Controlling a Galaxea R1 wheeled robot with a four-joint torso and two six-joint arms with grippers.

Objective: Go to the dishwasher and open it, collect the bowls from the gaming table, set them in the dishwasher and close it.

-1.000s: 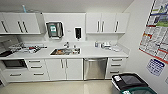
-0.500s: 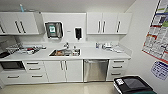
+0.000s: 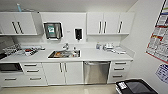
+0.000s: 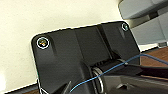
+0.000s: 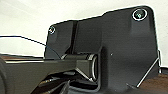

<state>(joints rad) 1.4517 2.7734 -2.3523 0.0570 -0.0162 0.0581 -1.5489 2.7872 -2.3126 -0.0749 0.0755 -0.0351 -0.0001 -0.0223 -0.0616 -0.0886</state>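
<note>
Kitchenette wall seen from the head view, stainless-steel dishwasher (image 3: 96,72) shut under the white counter (image 3: 100,55), just right of the sink (image 3: 64,54) and white cabinet doors (image 3: 62,73), gripper fingers impossible to judge

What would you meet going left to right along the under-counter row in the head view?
Dark oven → white drawers → white double-door cabinet → stainless-steel dishwasher, door shut → white drawers

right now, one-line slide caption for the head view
Kitchenette ahead: closed stainless dishwasher under the white counter, right of the sink.
</note>
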